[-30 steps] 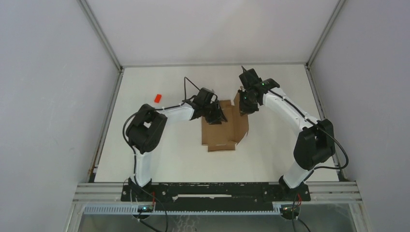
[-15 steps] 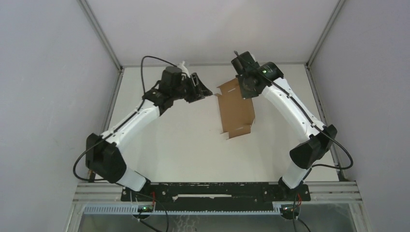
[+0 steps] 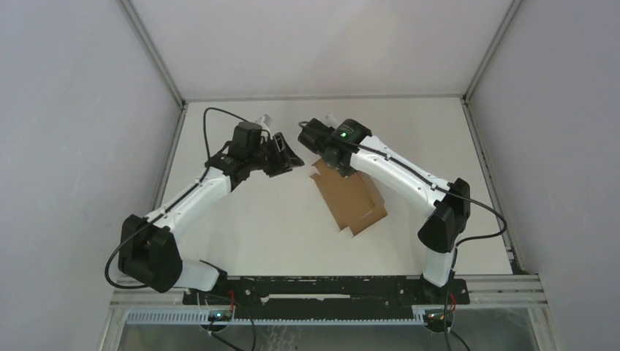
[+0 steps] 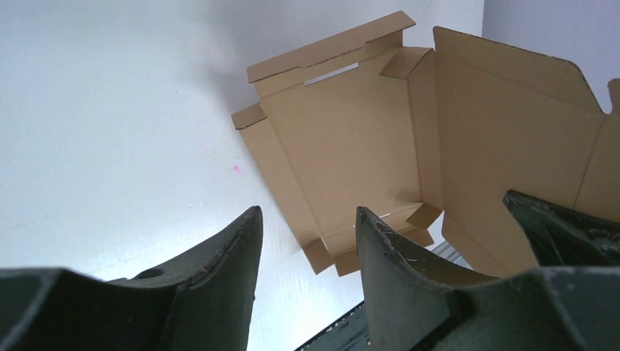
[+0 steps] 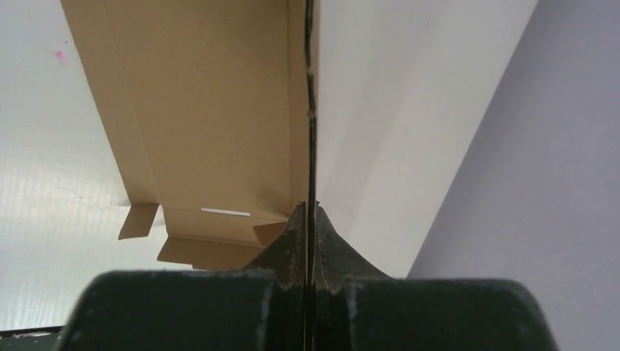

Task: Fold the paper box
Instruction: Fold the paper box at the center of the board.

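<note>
A: Brown cardboard is seen slewed round! The paper box [image 3: 351, 199] is now set on a diagonal at the middle of the table [image 3: 248, 219], with its far corner carried leftward. A second ago it was laid flat and square there.

B: By what is it held?

A: By the right gripper [image 3: 323, 157] alone, whose fingers are pressed shut on the box's far edge. A second ago the left gripper [image 3: 292, 157] was also down on the sheet. Since then it has been lifted up and drawn slightly to the left, and its fingers are now parted with nothing between them, just beside the box's raised corner.

B: What is added by the wrist cameras?

A: From above, only a flat brown shape is made out. In the left wrist view the sheet is shown unfolded, with a slit [image 4: 333, 73] near one end flap, small side tabs, and one large panel tipped up on the right. A tiny pink speck [image 4: 236, 168] is also picked up on the white surface, just beside the box.

B: And the right wrist?

A: There the pinched panel is seen edge-on, as a thin line run straight up between the closed fingers [image 5: 333, 248], with the rest of the box spread out to the left below it. Whether the low end is rested on the table cannot be told from any view.
</note>
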`<state>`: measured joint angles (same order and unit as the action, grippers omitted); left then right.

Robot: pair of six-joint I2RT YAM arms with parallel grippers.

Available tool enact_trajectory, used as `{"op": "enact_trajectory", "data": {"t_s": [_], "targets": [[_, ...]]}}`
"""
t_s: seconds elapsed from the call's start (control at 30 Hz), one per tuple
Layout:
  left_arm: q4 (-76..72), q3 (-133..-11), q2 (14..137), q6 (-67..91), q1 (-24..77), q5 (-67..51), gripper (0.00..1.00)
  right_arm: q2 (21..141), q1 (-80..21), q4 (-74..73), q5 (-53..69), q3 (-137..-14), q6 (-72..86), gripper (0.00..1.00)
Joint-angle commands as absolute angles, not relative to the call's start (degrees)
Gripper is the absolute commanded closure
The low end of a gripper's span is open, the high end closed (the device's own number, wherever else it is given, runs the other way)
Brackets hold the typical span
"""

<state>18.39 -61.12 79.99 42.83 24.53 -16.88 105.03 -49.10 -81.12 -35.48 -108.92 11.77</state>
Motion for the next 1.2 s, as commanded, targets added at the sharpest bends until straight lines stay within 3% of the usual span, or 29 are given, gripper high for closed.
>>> {"op": "enact_trajectory", "data": {"t_s": [0.0, 0.3, 0.6, 0.83, 1.17], "targets": [[16.40, -58.93, 74.40, 41.04, 23.86, -17.84, 0.45, 105.04, -51.94, -83.68, -45.54, -108.50, 13.58, 1.00], [17.56, -49.13, 62.76, 41.34, 23.82, -16.46, 0.42, 105.01, -57.04, -82.93, -62.09, -106.04, 16.15, 1.00], [22.71, -42.18, 47.53, 42.19, 23.83, -14.45, 0.38, 103.95, -58.77, -77.74, -55.88, -104.98, 12.05, 1.00], [24.05, -41.41, 45.90, 43.10, 24.08, -14.08, 0.37, 103.51, -59.12, -76.37, -51.47, -102.24, 9.93, 1.00], [24.50, -39.13, 43.87, 44.67, 24.64, -11.09, 0.38, 104.79, -63.36, -74.56, -61.32, -96.39, 11.24, 1.00]]}}
